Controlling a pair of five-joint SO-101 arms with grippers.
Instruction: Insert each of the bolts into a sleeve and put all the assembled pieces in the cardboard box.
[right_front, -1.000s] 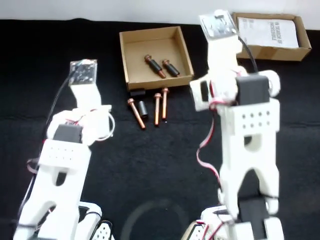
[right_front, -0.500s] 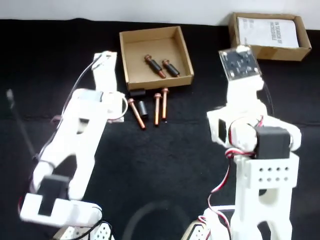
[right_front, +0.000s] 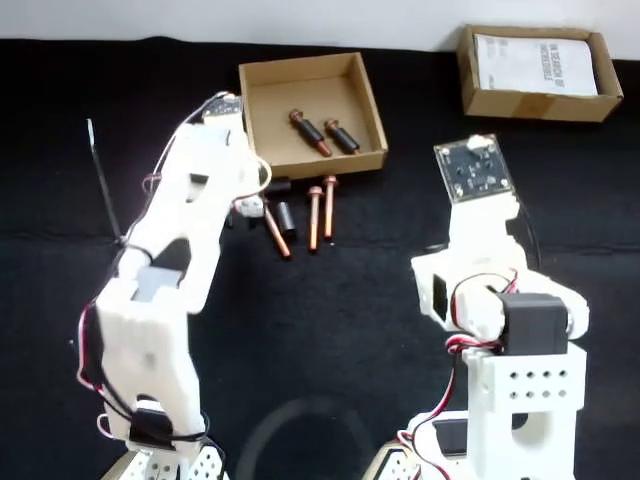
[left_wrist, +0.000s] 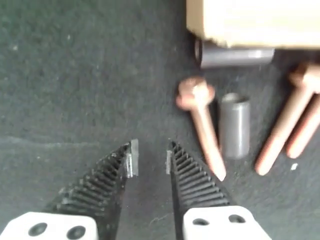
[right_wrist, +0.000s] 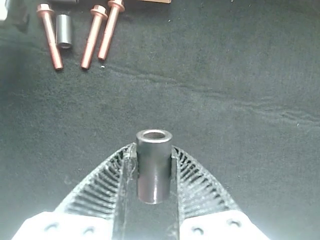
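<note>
Nearest me, the right end effector (right_wrist: 153, 151) has drawn back over the bench (right_front: 330, 330), clamped on an upright sleeve (right_wrist: 154, 170). Further out, the left end effector (left_wrist: 150, 152), slightly parted and empty, has swung out beside the loose bolts (left_wrist: 202, 130), probably to fetch one. Beyond, two assembled pieces (right_front: 322, 132) lie in the cardboard box (right_front: 320, 162).

the high view looks down over the desk (right_front: 330, 330) from behind both arms. the left wrist view sits close above the loose bolts (left_wrist: 206, 137); the right wrist view sees them farther off.
</note>
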